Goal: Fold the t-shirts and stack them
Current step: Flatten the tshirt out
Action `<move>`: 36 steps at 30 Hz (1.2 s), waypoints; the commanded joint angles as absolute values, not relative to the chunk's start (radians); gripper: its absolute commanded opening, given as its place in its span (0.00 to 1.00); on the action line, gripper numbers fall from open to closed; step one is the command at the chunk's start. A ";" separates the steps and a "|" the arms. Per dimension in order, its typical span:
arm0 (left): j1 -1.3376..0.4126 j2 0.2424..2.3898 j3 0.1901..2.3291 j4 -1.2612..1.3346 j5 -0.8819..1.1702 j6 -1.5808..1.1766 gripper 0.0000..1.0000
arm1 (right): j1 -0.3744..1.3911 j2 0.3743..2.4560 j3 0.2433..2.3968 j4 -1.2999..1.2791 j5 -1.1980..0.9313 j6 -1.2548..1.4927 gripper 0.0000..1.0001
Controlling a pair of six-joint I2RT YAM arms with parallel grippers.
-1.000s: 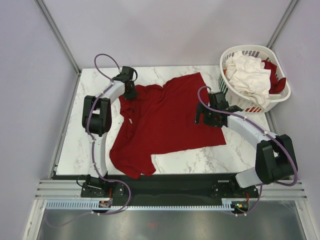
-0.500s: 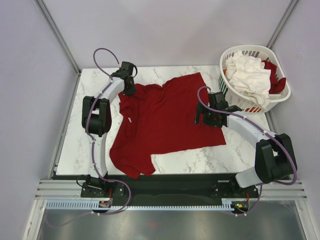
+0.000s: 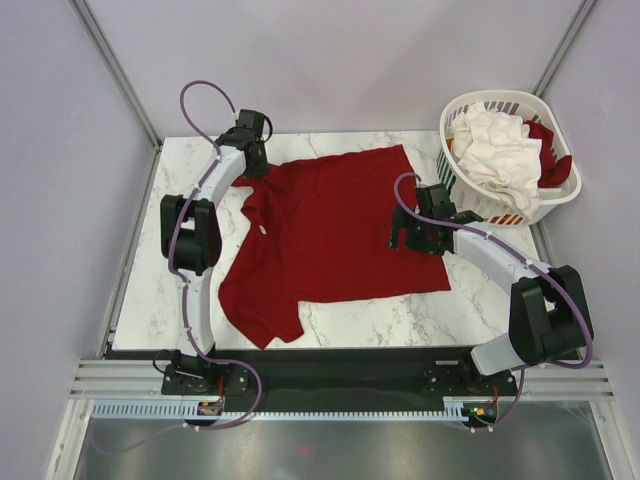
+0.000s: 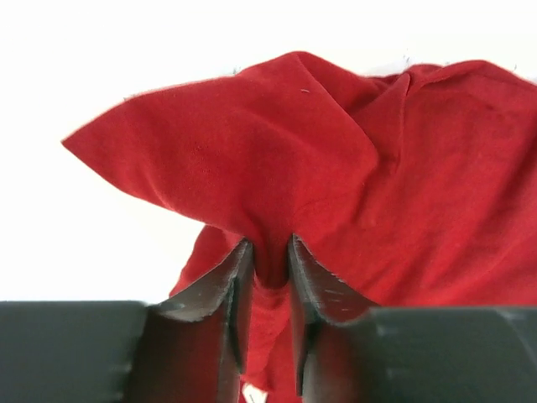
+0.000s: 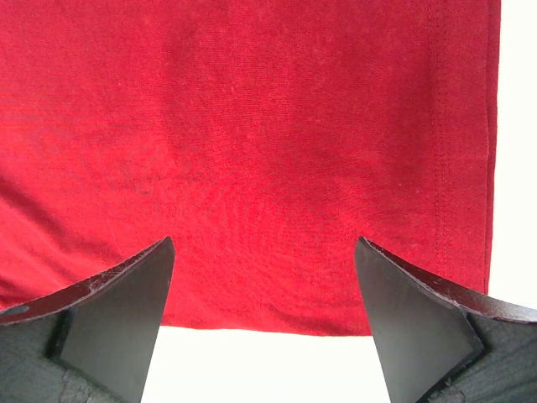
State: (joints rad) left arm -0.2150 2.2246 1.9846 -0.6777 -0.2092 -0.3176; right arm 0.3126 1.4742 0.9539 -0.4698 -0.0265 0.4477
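Left gripper (image 4: 268,242), clamped on plain dark red cloth t-shirt (image 3: 340,225), dragged its corner toward 11 o'clock, flattening it for folding; right gripper (image 5: 264,241) wide, empty.

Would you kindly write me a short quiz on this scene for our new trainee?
1. True or false: the left gripper is pinching the red t-shirt.
2. The right gripper is: A) open over the shirt's edge; B) shut on a sleeve; C) out of view.
3. Fill in: the white t-shirt lies in the ____.
Key: 1 true; 2 A; 3 basket.
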 commanded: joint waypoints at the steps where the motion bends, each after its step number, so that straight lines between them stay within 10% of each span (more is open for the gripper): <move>1: -0.218 2.181 2.028 -0.690 -0.241 -0.273 0.36 | 0.321 1.482 0.951 -0.445 -0.021 0.437 0.97; 12: -0.219 2.207 2.051 -0.699 -0.244 -0.258 0.06 | 0.322 1.494 0.950 -0.440 -0.026 0.439 0.96; 20: -0.218 2.152 1.971 -0.704 -0.307 -0.250 0.59 | 0.325 1.503 0.951 -0.437 -0.028 0.440 0.97; 36: -0.210 2.091 1.683 -0.542 -0.321 -0.298 0.52 | 0.337 1.517 0.945 -0.433 -0.026 0.439 0.97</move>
State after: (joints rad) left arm -0.2127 2.1159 1.6619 -0.6201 -0.3122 -0.2832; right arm 0.3344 1.5097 0.9436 -0.4595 -0.0296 0.4477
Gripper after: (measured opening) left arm 0.510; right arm 0.968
